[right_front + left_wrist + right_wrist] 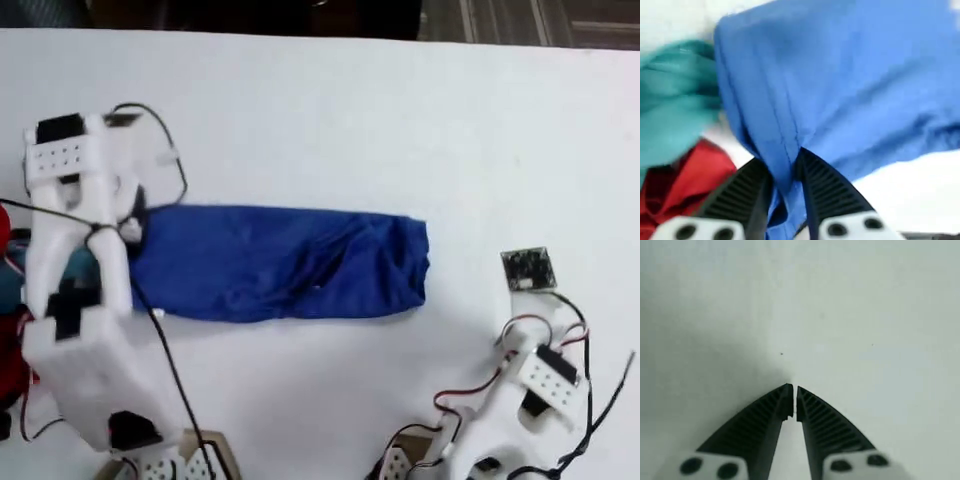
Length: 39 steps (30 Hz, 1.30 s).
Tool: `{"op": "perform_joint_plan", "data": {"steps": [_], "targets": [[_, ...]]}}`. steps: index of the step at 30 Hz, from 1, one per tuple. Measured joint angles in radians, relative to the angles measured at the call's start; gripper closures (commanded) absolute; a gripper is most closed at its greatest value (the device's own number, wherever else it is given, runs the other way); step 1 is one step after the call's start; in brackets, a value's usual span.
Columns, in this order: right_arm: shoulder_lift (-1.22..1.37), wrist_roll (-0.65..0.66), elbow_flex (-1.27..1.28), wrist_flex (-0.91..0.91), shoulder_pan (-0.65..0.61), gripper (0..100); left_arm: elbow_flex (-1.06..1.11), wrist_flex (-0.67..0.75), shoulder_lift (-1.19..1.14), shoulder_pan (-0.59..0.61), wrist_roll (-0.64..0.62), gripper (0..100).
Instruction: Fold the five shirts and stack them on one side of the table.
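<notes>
- The blue shirt (280, 265) is laid as a long, narrow band across the middle of the table (350, 120).
- The left gripper (785, 172) is clamped on 1 end of it, with a hem fold pinched between nearly closed jaws.
- The right gripper (794, 401) is held over bare table, jaws all but touching, nothing gripped.
- A teal shirt (675, 95) and a red shirt (685, 180) are bunched beside the pinched end.
- Step judged: blue shirt mid-fold. Next, the pinched end is probably to be carried over toward the far end without dragging.

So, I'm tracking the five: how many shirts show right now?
3: a blue shirt lying mid-table, pinched by the left pincer; a teal shirt and a red shirt bunched beside its pinched end. Others may be hidden.
</notes>
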<state>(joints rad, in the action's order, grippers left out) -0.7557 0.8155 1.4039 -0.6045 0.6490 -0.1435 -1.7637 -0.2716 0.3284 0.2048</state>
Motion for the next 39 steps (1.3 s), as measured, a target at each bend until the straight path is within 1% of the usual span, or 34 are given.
{"op": "perform_joint_plan", "data": {"steps": [4,8,12,14,17,25,29,32,34,38,39], "targets": [[0.0,-0.101,0.017,0.075,0.009,97.8,0.101,-0.002,0.141,-0.193,0.0,98],[0.002,-0.14,0.032,0.1,0.008,97.8,0.1,-0.002,0.215,-0.425,-0.003,98],[0.0,-0.15,0.034,0.1,0.009,97.8,0.008,-0.002,0.218,-0.626,-0.058,98],[0.0,-0.15,0.034,0.1,0.008,97.8,-0.052,0.002,0.218,-0.704,-0.075,98],[0.0,-0.15,0.034,0.1,0.008,97.8,-0.11,0.06,0.218,-0.799,-0.078,98],[0.0,-0.15,0.034,0.1,0.009,97.8,-0.137,0.259,0.198,-0.911,-0.078,98],[0.0,-0.15,0.034,0.1,0.009,97.8,-0.204,0.285,0.069,-0.941,-0.078,98],[0.0,-0.15,0.034,0.1,0.008,97.8,-0.305,0.278,-0.037,-0.953,-0.078,97],[0.0,-0.15,0.034,0.1,0.008,97.8,-0.384,0.247,-0.098,-0.957,-0.078,93],[0.0,-0.15,0.034,0.1,0.008,97.8,-0.543,0.153,-0.215,-0.957,-0.078,75],[0.0,-0.15,0.034,0.1,0.008,97.8,-0.583,0.127,-0.239,-0.957,-0.078,74]]}}
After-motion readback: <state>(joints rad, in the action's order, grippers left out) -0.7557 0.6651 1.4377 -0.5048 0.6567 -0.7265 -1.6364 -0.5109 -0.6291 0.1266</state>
